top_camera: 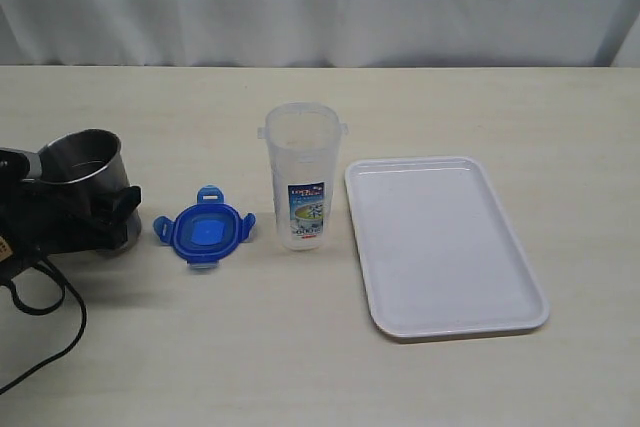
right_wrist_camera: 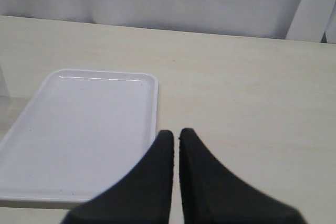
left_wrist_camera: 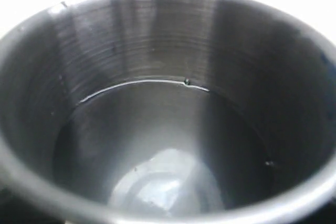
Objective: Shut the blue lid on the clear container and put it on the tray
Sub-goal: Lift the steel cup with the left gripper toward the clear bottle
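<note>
The pale wooden table point(top_camera: 300, 367) carries everything. The white tray point(top_camera: 450, 247) lies flat on its right side with nothing on it, and the right wrist view shows it again just past the right gripper point(right_wrist_camera: 176, 132), whose black fingers are pressed together around nothing. The clear container point(top_camera: 302, 177) stands upright and uncovered just left of the tray, not on it, its printed label facing the camera. At the far left the steel cup point(top_camera: 85, 172) sits within the left gripper point(top_camera: 112, 203); one black finger crosses its side, but I cannot tell whether the fingers squeeze it. The blue lid point(top_camera: 205, 232) lies flat on the table between cup and container, flaps splayed, touching neither.
</note>
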